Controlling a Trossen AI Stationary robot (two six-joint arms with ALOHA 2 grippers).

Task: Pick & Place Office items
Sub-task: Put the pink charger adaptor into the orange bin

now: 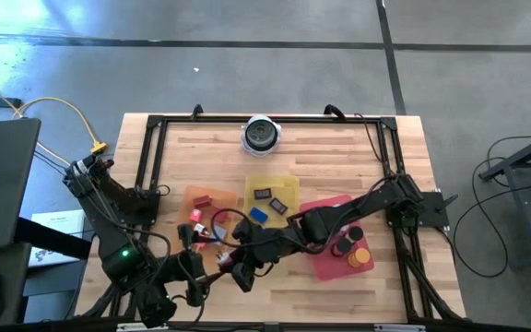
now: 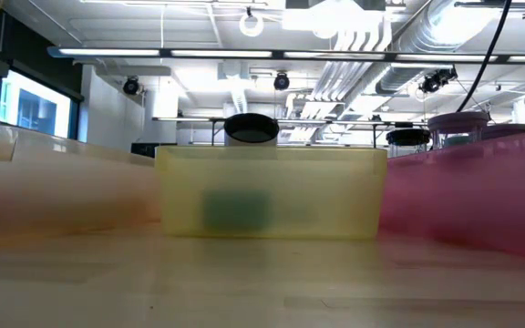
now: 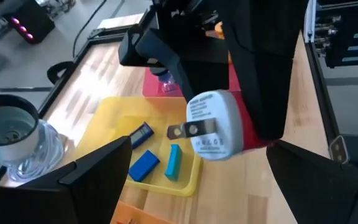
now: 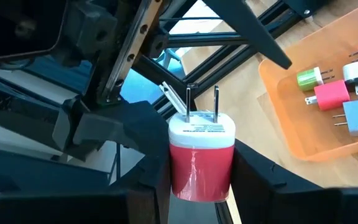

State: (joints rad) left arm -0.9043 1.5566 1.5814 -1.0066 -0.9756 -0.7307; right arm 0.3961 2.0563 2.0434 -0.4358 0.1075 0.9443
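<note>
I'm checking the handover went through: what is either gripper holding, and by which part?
Right gripper holds the red-and-white plug adapter by its red body, prongs outward. Left gripper is open, empty.

Small grey print stands on the white face of the red-and-white plug adapter [image 3: 213,124] held in the right tool [image 4: 197,180], in several lines beside its prongs, but none of it can be read. The same face carries a faint line of print, likewise illegible.

High: overhead, straight down on the whole table [image 1: 404,148].
Low: table-level, in front of the yellow tray [image 2: 267,193], bare table between.
Wrists: close; both share the charger [image 3: 213,124].
</note>
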